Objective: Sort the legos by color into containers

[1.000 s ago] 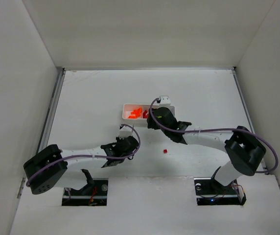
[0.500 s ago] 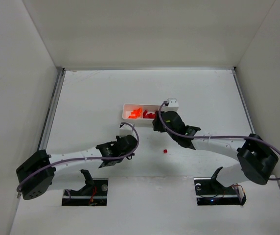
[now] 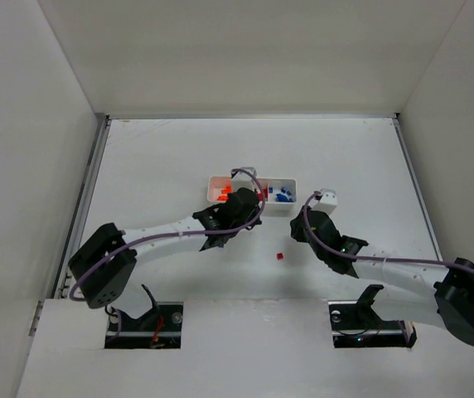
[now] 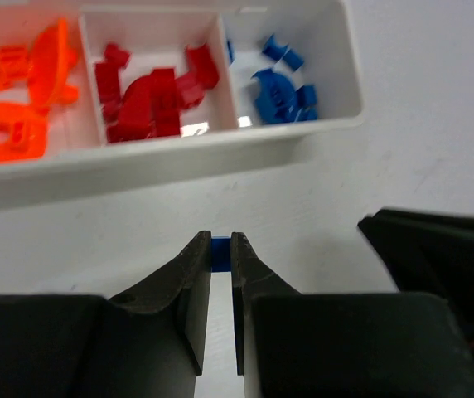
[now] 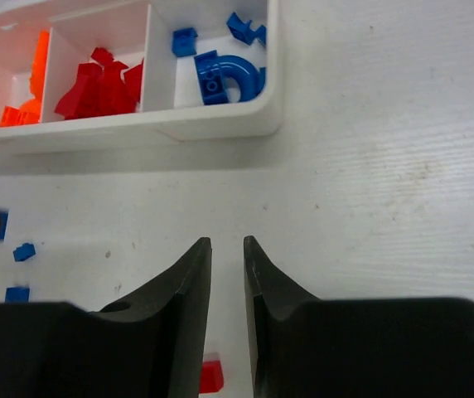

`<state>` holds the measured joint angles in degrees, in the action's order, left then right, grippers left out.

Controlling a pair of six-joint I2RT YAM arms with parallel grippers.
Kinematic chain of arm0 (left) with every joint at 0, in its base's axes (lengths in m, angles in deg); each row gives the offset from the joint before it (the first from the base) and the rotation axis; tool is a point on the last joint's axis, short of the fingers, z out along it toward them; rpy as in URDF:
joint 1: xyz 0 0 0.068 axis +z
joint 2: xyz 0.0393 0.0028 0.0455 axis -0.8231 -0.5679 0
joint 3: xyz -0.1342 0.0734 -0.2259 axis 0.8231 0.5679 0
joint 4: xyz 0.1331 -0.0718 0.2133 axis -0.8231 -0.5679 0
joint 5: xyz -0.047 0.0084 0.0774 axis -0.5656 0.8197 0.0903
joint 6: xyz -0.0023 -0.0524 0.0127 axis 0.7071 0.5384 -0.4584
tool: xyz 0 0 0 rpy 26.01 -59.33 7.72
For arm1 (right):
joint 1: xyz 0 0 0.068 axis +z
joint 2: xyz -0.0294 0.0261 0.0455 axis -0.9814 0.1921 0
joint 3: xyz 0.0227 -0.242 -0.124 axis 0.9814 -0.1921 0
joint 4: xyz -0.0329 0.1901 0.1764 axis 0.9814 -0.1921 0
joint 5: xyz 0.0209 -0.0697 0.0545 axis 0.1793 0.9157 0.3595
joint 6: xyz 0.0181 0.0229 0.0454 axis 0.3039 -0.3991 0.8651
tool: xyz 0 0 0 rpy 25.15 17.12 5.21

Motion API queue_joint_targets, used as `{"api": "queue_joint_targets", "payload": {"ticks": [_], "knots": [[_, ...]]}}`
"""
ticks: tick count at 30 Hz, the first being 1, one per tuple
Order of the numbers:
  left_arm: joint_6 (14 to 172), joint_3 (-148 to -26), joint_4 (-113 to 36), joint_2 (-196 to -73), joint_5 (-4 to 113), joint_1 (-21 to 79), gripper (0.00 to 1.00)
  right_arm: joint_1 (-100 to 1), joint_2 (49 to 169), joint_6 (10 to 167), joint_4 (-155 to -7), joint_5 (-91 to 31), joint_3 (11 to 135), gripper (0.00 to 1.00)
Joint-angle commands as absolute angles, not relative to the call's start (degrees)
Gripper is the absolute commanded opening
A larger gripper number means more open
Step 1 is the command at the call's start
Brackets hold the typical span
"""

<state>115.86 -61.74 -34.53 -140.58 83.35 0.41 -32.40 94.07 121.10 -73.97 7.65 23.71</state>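
**A:** What has the left gripper (image 4: 220, 249) got?

**B:** It is clamped on a small blue brick (image 4: 220, 242), pinched right at the fingertips. Both wrist views show that. From above, the gripper hides the brick.

**A:** Where was it a second ago?

**B:** It hung short of the tray (image 4: 179, 153), nearer the arm bases. Now it is up at the tray's near wall. The brick sits just in front of that wall, roughly opposite the divider between the red legos (image 4: 150, 95) and the blue legos (image 4: 282, 87). The orange legos (image 4: 17, 116) fill the left compartment.

**A:** And the right gripper (image 5: 226, 245)?

**B:** It was over the tray and has pulled back to the right, clear of it. Its jaws are drawn nearly together, with only a narrow slit and nothing in it.

**A:** Is anything loose?

**B:** A red brick (image 5: 210, 375) lies on the table (image 5: 386, 207), unmoved. In the right wrist view it is just below the fingers. That view also shows two loose blue bricks (image 5: 23, 251) off to the left, in front of the tray. The top view does not show them.
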Motion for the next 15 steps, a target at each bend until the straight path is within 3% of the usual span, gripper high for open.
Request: {"api": "queue_joint_targets", "payload": {"ticks": [1,10,15], "knots": [[112.7,-69.3,-26.5,-145.6,80.5,1.9,0.09,-32.4,89.8,126.1,-75.3,10.4,21.7,0.27],[111.6,-84.4,-24.1,-162.7,77.1,4.6,0.11,-30.7,83.4,128.8,-81.1,11.0,18.8,0.32],[110.9,-86.8,-24.2,-165.5,77.1,4.9,0.25,-26.5,83.3,129.2,-83.5,10.3,18.9,0.45]]}}
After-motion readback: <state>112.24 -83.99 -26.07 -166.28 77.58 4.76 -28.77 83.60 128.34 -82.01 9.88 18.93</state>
